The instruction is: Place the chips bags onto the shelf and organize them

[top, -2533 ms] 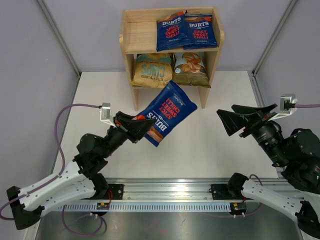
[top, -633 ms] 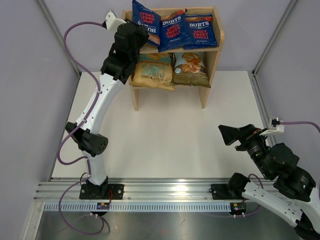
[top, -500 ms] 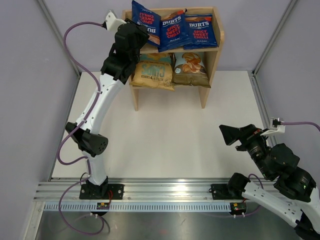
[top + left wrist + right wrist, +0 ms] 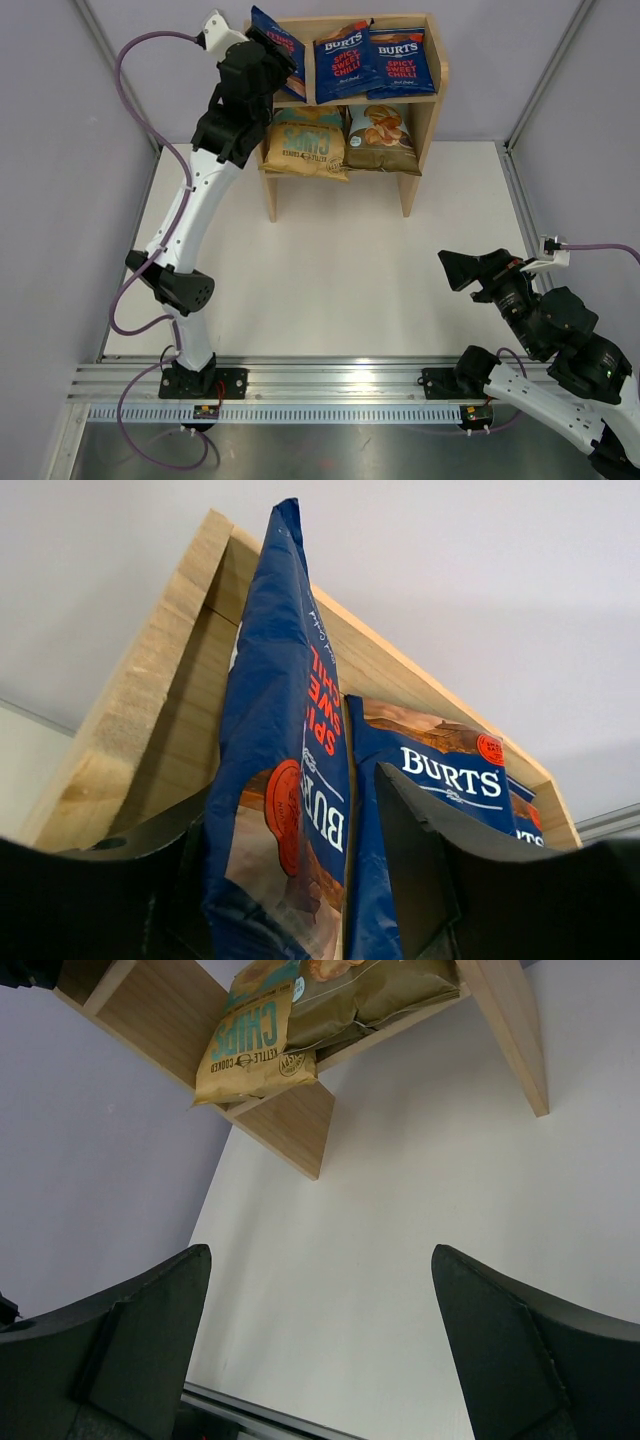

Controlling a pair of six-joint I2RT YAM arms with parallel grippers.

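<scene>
My left gripper (image 4: 268, 60) is raised at the left end of the wooden shelf's (image 4: 425, 110) top tier, part open around a dark-blue Burts bag (image 4: 275, 40) that stands on edge there. In the left wrist view this bag (image 4: 285, 730) sits between my fingers, next to another Burts bag (image 4: 450, 780). Two Burts bags (image 4: 340, 65) (image 4: 402, 58) lean on the top tier. The tan-and-teal bag (image 4: 305, 143) and the Cassava bag (image 4: 382, 135) lie on the lower tier. My right gripper (image 4: 460, 272) is open and empty over the table's right side.
The shelf stands at the table's far edge against the back wall. Its left side panel (image 4: 150, 720) is close beside the upright bag. The right wrist view shows the tan bag (image 4: 250, 1045), a shelf leg (image 4: 505, 1030) and bare white table (image 4: 400, 1210). Grey walls enclose both sides.
My left arm lifted the blue bag from over the table to the shelf's top tier, then shifted it a little left in the last half second. The right arm came down earlier and now holds still.
</scene>
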